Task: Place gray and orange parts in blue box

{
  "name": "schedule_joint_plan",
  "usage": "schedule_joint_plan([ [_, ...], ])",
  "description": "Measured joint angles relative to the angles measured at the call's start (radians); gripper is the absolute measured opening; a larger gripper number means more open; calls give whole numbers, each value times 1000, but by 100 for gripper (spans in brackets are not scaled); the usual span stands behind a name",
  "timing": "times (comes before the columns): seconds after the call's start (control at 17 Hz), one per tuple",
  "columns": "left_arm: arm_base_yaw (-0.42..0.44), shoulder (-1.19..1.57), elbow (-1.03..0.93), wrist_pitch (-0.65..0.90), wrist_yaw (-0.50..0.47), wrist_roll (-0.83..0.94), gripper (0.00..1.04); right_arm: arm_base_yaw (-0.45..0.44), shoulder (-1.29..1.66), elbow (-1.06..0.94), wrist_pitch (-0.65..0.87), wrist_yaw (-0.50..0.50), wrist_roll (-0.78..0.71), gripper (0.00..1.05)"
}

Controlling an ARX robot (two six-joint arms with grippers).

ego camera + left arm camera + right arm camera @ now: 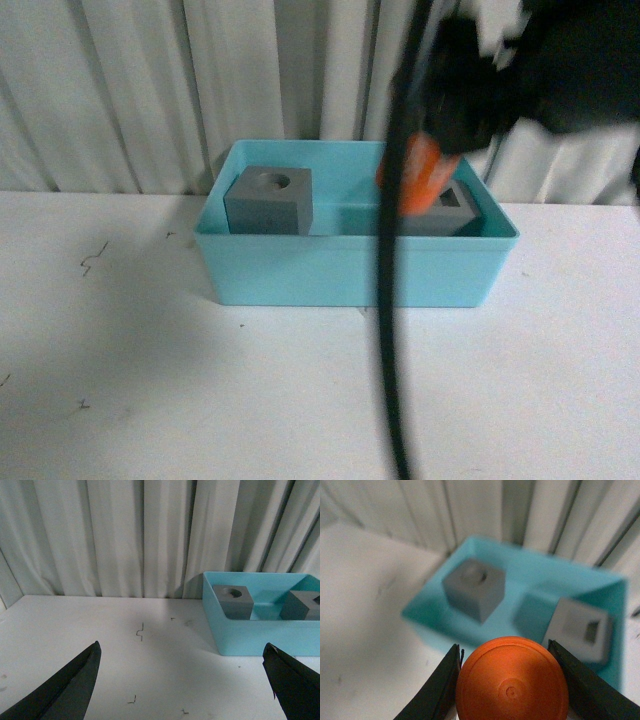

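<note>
While the orange cylinder (420, 176) is being pinched by the right gripper (507, 679) above the blue box (340, 272), round-recess cube (268, 200) and square-recess cube (453, 210) being contained inside, left gripper (180, 680) being held spread over the table (125, 650), further left.

Three cameras trained on one blue box (350, 270).
Front camera looks across the white table (150, 380), box at 12 o'clock, mid-distance; left wrist camera sits low, farther off; right wrist camera hangs close above, tilted down. All share the round-recessed gray cube (268, 200).
</note>
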Motion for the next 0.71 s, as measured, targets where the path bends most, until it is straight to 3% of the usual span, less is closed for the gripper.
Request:
schedule_joint_plan([
  [0.35, 0, 0, 0, 0, 0, 0, 98, -84, 132, 249, -40, 39, -17, 48],
  [0.71, 0, 0, 0, 0, 1, 0, 98, -25, 469, 546, -151, 127, 18, 48],
])
